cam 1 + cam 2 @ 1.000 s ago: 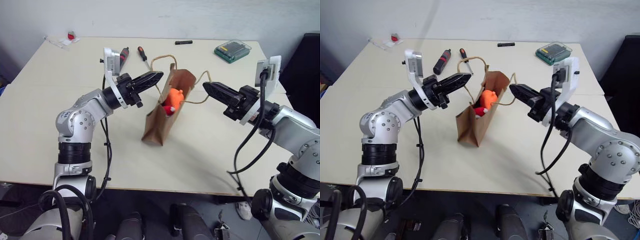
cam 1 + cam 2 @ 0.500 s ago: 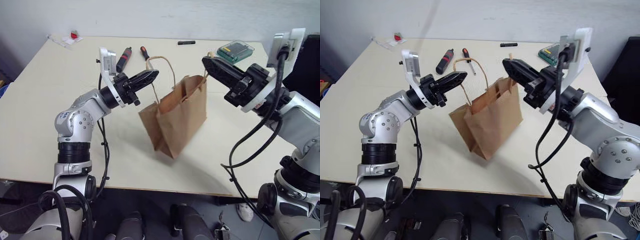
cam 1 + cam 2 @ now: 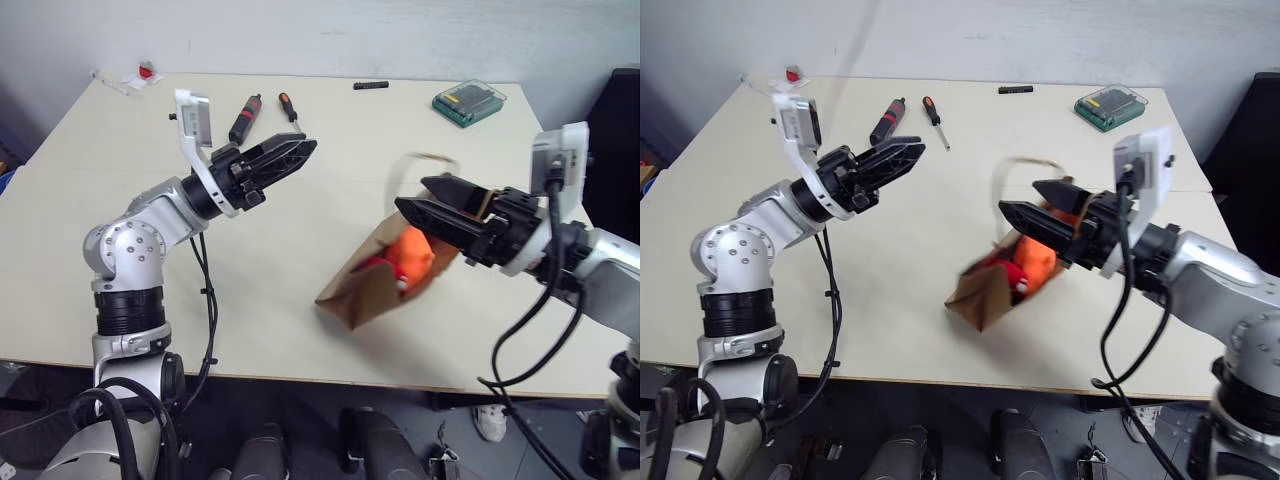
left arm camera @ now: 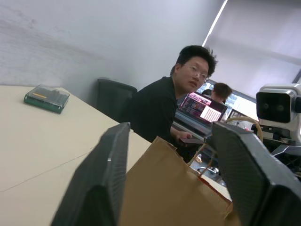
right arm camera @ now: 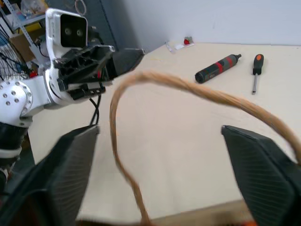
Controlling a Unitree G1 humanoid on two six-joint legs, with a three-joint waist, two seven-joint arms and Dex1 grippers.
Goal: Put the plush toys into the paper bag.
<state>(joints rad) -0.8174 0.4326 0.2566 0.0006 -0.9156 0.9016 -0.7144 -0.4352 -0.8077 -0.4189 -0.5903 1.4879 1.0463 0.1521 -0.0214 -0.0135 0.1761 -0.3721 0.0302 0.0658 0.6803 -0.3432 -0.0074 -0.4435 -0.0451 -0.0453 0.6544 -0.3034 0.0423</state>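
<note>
Both my grippers (image 3: 300, 150) (image 3: 412, 198) gape, gripping nothing — brown kraft paper bag (image 3: 365, 290) tipping, orange plush blob (image 3: 410, 255) may spill out.

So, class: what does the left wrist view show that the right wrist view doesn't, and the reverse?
Left wrist only: a seated person and a green case. Right wrist only: a screwdriver and a black-and-red tool. Both: the paper bag, seen in the right wrist view by its cord handle, and the table.
</note>
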